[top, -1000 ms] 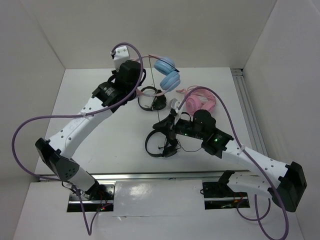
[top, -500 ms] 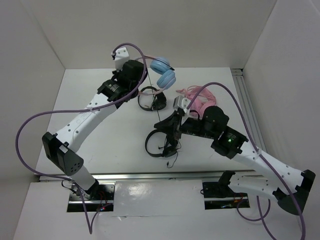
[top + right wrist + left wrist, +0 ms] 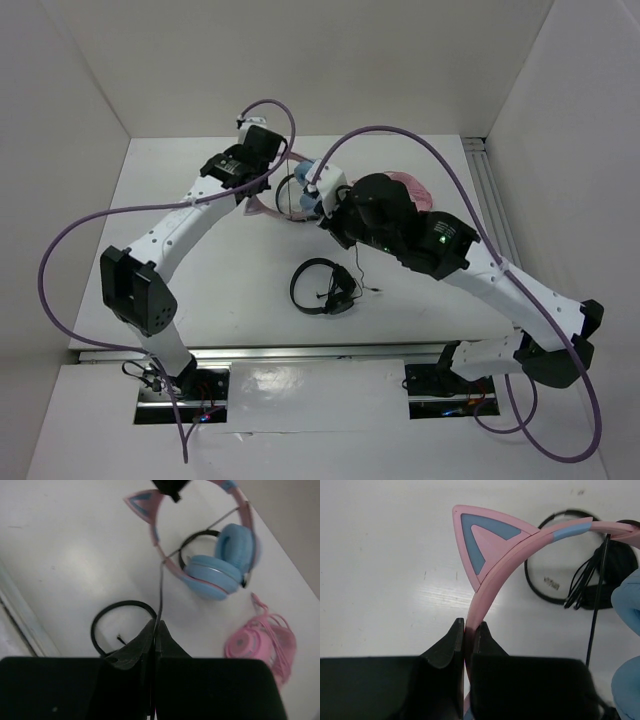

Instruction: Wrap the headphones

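Note:
The headphones [image 3: 220,562] have light blue ear cups and a pink headband with cat ears [image 3: 485,540]. My left gripper [image 3: 468,627] is shut on the pink headband and holds the headphones above the table. In the top view the ear cups [image 3: 308,199] show just left of the right wrist. The thin dark cable [image 3: 160,587] runs from the ear cups down into my right gripper [image 3: 156,627], which is shut on it. The cable also shows in the left wrist view [image 3: 594,610]. My left gripper [image 3: 265,180] is at the back centre, and my right gripper [image 3: 333,222] is close beside it.
One small black headphone set [image 3: 322,285] lies in front of the grippers, also in the right wrist view [image 3: 120,615]. Another [image 3: 555,580] lies under the held headphones. All-pink cat-ear headphones [image 3: 260,642] lie to the right, mostly behind the right arm. White walls enclose the table.
The left gripper has brought the headphones lower and nearer. The right arm has swung up and back with the cable, and now sits next to the ear cups.

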Action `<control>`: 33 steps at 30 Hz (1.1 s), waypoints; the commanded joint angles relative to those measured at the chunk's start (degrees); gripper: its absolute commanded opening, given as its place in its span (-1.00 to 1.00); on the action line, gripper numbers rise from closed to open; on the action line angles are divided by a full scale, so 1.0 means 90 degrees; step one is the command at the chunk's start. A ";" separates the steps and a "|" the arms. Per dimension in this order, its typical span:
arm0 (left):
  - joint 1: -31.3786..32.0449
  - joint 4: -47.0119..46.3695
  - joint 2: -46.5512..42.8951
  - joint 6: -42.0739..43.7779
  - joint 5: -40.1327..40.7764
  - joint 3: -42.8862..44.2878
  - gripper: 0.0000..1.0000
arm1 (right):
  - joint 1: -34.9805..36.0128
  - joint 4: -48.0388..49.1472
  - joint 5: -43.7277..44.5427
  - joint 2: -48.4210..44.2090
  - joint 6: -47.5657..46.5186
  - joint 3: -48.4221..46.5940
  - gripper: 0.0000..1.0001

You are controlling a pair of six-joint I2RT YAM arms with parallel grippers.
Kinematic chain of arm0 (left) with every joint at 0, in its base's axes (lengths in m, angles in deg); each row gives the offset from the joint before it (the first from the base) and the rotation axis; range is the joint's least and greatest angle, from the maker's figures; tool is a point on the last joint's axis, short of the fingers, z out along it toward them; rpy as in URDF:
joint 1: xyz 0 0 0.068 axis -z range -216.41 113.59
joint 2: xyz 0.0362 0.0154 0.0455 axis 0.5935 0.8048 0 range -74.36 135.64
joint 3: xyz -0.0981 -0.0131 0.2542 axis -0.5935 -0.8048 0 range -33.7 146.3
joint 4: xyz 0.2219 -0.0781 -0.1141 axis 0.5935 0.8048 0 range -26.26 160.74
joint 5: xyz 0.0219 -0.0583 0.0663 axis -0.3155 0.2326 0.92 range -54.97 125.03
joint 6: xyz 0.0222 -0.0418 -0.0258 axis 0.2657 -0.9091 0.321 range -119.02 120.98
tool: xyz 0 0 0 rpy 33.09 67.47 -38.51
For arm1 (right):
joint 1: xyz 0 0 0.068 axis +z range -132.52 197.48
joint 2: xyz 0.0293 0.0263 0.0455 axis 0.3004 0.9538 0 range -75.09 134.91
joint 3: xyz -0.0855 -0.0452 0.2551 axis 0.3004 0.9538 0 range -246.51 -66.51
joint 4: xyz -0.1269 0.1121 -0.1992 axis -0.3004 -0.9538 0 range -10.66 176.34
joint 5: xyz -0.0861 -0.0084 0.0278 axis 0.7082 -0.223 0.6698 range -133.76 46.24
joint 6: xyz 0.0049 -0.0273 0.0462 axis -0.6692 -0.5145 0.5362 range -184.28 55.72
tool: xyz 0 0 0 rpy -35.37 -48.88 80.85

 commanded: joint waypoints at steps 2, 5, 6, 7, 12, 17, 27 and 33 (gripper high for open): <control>0.0168 0.0185 0.0139 0.0636 -0.0042 -0.0209 -1.00 | 0.0317 -0.0148 0.2413 -0.0088 -0.0411 -0.0675 -1.00; 0.0451 0.0478 0.0023 0.0910 -0.0267 -0.0394 -1.00 | 0.0317 0.0835 0.3791 -0.0302 -0.0869 -0.0247 -1.00; 0.0578 0.0479 -0.0104 0.1007 -0.0423 -0.0502 -1.00 | 0.0317 0.1160 0.4094 -0.0371 -0.1170 0.0112 -1.00; 0.0637 0.0479 -0.0250 0.1231 -0.0599 -0.0619 -1.00 | 0.0317 0.1482 0.4570 -0.0487 -0.1347 0.0309 -1.00; 0.1192 0.0479 -0.1285 0.1711 -0.2209 -0.1204 -1.00 | 0.0239 0.3055 0.4839 -0.0693 -0.2052 0.1179 -1.00; 0.1867 0.0879 -0.2085 0.1848 -0.2242 -0.1537 -1.00 | -0.0072 0.3477 0.4537 -0.0908 -0.2355 0.1317 -1.00; 0.2864 0.1358 -0.3416 0.1965 -0.2720 -0.1754 -1.00 | -0.1098 0.3419 0.3511 -0.0977 -0.2414 0.1434 -1.00; 0.2942 0.1427 -0.3952 0.2092 -0.3060 -0.1528 -1.00 | -0.1283 0.3575 0.3092 -0.1045 -0.2395 0.1610 -1.00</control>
